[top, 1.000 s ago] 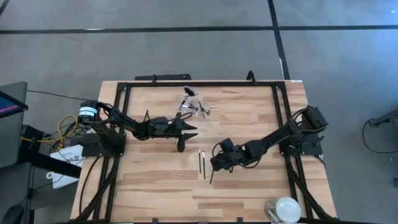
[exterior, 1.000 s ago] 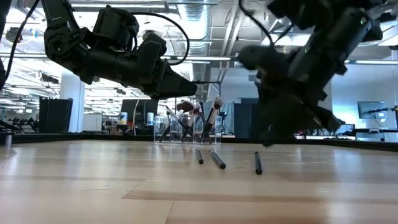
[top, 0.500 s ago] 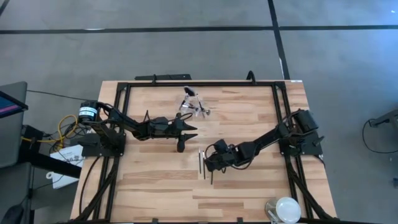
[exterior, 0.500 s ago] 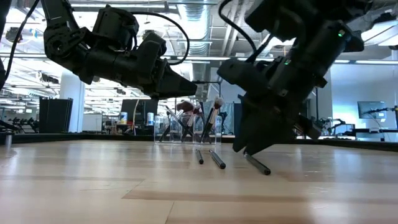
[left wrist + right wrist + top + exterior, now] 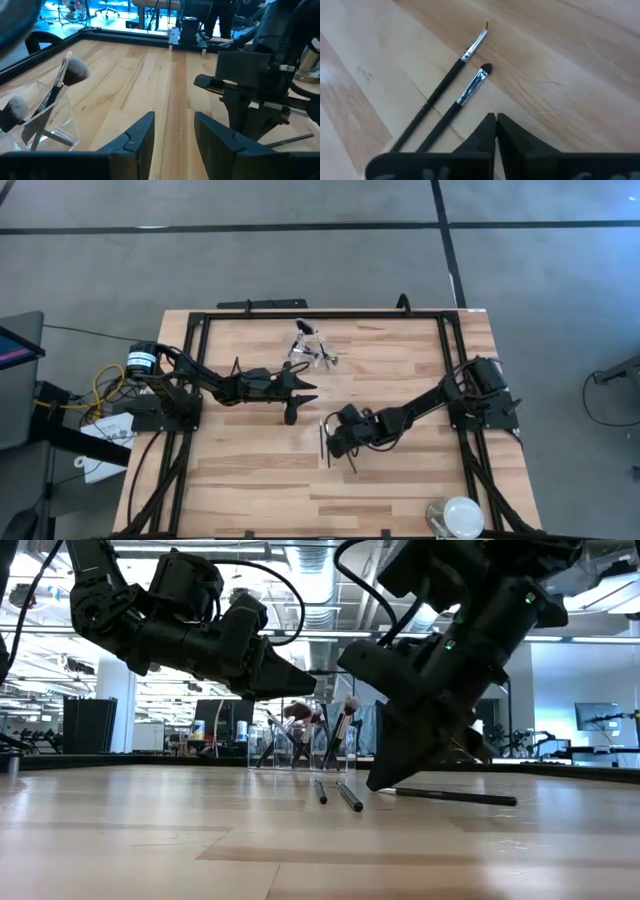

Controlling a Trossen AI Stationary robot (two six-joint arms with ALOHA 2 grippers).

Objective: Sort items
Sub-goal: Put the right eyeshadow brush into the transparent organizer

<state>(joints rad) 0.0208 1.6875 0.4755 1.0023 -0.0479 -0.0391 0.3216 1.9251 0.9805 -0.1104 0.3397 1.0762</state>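
Two slim black brushes (image 5: 451, 79) (image 5: 470, 90) lie side by side on the table mid-way, also seen in the high view (image 5: 324, 440). My right gripper (image 5: 333, 448) stands right beside them, tipped down and shut on a third brush (image 5: 450, 797). A clear holder (image 5: 312, 350) with several brushes standing in it, one with a fluffy head (image 5: 75, 72), sits at the far middle. My left gripper (image 5: 306, 388) hangs open above the table, left of centre, with nothing between its fingers (image 5: 145, 132). My right gripper pinches the third brush at one end (image 5: 395, 790) between its fingertips, coming slanting from above. The brush runs nearly level away from the fingers, and its free end (image 5: 512, 802) is down at the table. The right wrist view hides the contact behind the shut fingers (image 5: 487, 127).
A round white-and-clear disc (image 5: 458, 516) sits at the near right corner. A black frame (image 5: 320, 314) runs round the table's edges. Bare wood lies near the front and at the left.
My right gripper has gone down and toward the table's left edge, rolled its wrist, and shut on the third brush. That brush has swung round on the table: it pointed at the low camera before and now lies crosswise to it.
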